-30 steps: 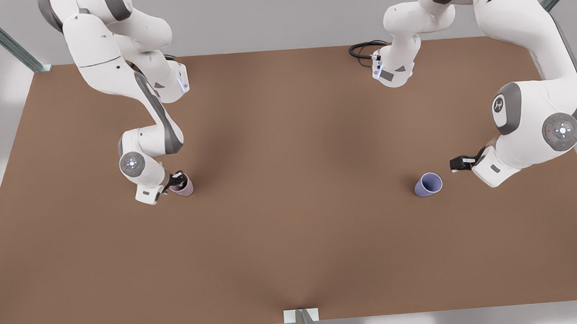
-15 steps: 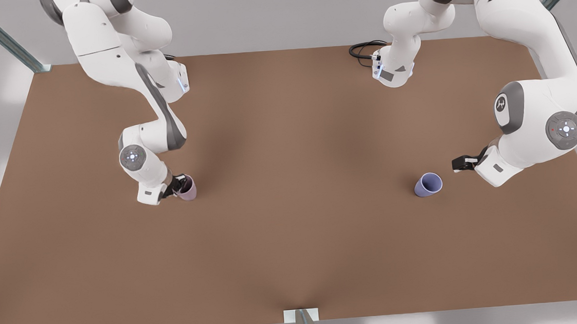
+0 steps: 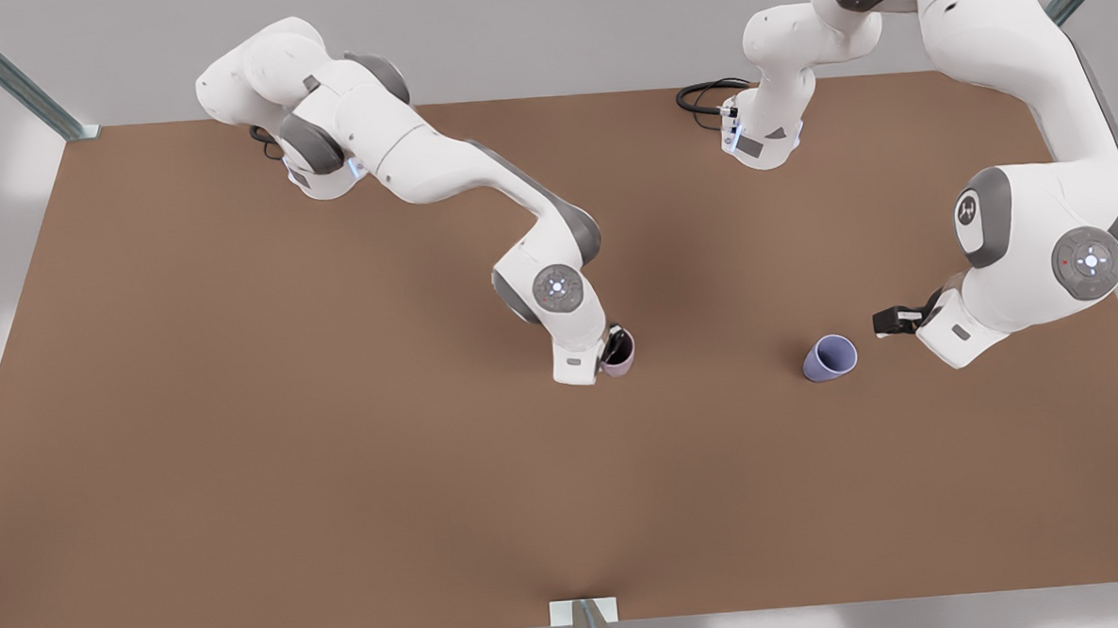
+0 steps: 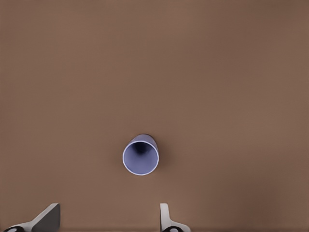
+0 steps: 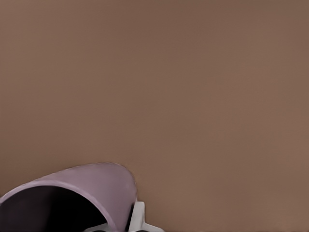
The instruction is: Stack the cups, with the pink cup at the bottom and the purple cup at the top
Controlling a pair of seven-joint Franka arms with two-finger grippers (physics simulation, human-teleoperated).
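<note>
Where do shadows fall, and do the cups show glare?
Front view: soft dark patches on the table near both arms. Left wrist view: the purple cup ahead of the open left gripper, evenly lit, no glare. Right wrist view: the pink cup in the right gripper, inside dark.

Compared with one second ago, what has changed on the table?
The right gripper, shut on the pink cup, carried it from the front view's left toward the middle, nearer the purple cup. The purple cup stayed put, and the left gripper still waits open beside it.
</note>
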